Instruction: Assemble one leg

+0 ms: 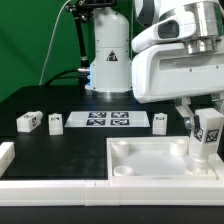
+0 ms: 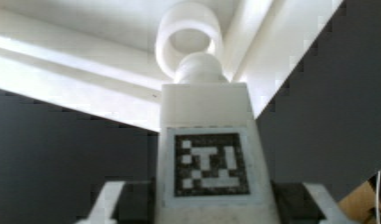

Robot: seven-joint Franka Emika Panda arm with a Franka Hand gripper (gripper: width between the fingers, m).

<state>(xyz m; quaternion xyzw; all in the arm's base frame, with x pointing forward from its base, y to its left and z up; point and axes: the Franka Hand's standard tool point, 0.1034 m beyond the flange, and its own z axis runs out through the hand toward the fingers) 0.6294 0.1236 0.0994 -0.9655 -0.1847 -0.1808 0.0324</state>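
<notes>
My gripper (image 1: 205,124) is shut on a white leg (image 1: 206,138) with a black-and-white tag and holds it upright over the right corner of the large white tray-like part (image 1: 150,165). In the wrist view the leg (image 2: 210,140) fills the middle between my fingers (image 2: 116,203), and its rounded tip points at a round corner socket (image 2: 189,40) of the tray. Three more legs lie on the black table: two at the exterior view's left (image 1: 28,122) (image 1: 55,122) and one right of the marker board (image 1: 160,122).
The marker board (image 1: 108,121) lies flat at mid-table. The robot's white base (image 1: 108,55) stands behind it. A white ledge (image 1: 40,186) runs along the table's front edge, with a short white block (image 1: 5,153) at the left.
</notes>
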